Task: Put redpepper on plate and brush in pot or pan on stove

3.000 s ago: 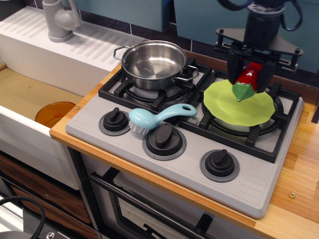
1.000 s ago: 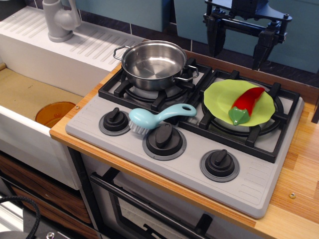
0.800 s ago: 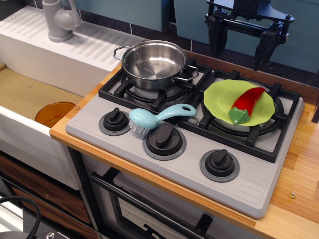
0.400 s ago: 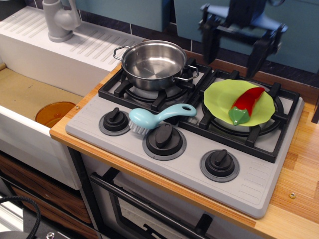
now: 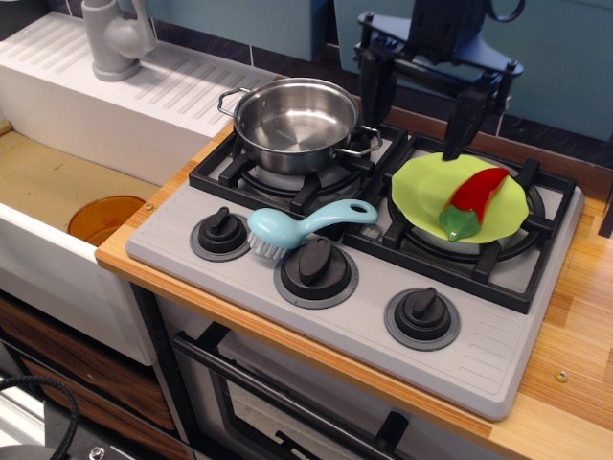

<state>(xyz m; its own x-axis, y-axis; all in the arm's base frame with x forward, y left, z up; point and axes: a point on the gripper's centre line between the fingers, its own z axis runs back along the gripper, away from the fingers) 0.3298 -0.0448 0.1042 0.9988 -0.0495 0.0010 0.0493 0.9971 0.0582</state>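
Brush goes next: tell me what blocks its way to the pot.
Nothing visible. The brush lies on the stove's knob panel, just in front of the empty pot; the open tool hangs above, clear.

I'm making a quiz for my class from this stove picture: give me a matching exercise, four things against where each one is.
Things:
1. redpepper
2. brush
3. pot
4. plate

Places:
A. on the back left burner
B. lying on the plate
C. on the right burner grate
D. on the stove's front panel, by the knobs

Pairs: 1-B, 2-D, 3-A, 4-C
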